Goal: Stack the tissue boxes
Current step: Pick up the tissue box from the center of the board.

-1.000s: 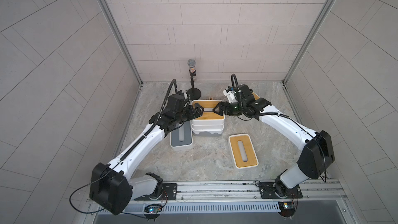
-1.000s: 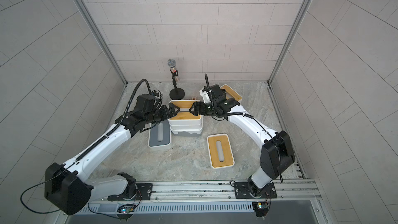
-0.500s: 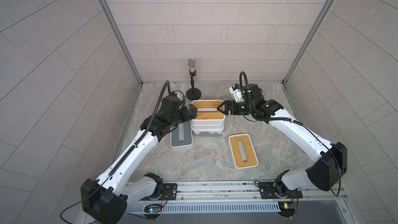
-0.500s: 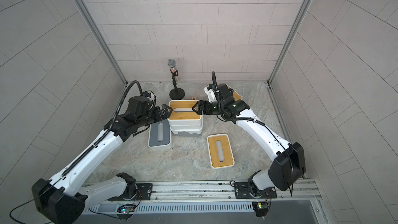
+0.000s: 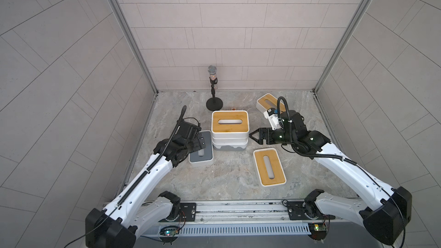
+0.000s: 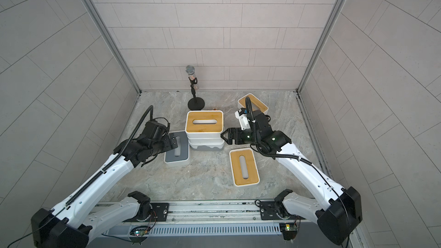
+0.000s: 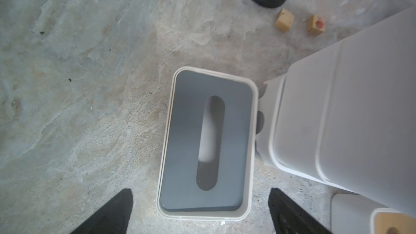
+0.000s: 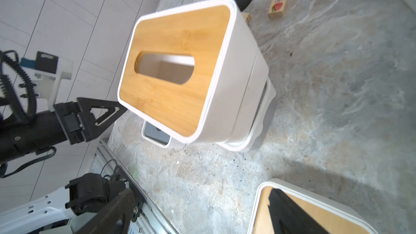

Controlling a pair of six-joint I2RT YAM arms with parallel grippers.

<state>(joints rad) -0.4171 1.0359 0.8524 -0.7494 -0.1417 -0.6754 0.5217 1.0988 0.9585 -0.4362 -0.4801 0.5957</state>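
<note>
In both top views a stack of tissue boxes stands mid-table, its top box (image 5: pixel 230 125) (image 6: pixel 204 122) bamboo-lidded, with a white box and a grey-based one under it. My left gripper (image 5: pixel 201 143) (image 7: pixel 200 210) hovers open over a grey-lidded box (image 5: pixel 201 155) (image 7: pixel 186 142) left of the stack. My right gripper (image 5: pixel 253 137) (image 8: pixel 202 210) is open and empty just right of the stack (image 8: pixel 175 68). Another bamboo-lidded box (image 5: pixel 269 167) (image 8: pixel 262 212) lies front right. A further one (image 5: pixel 268 102) at the back right is partly hidden by the right arm.
A microphone on a black round-based stand (image 5: pixel 214 102) stands behind the stack. Two small wooden cubes (image 7: pixel 284 20) (image 7: pixel 316 24) lie near its base. Tiled walls close in the table on three sides; the arms' rail (image 5: pixel 238 208) runs along the front.
Both grippers have drawn back from the sides of the stack's top box. The right jaws have opened wider. The left gripper has moved left, over the grey-lidded box.
</note>
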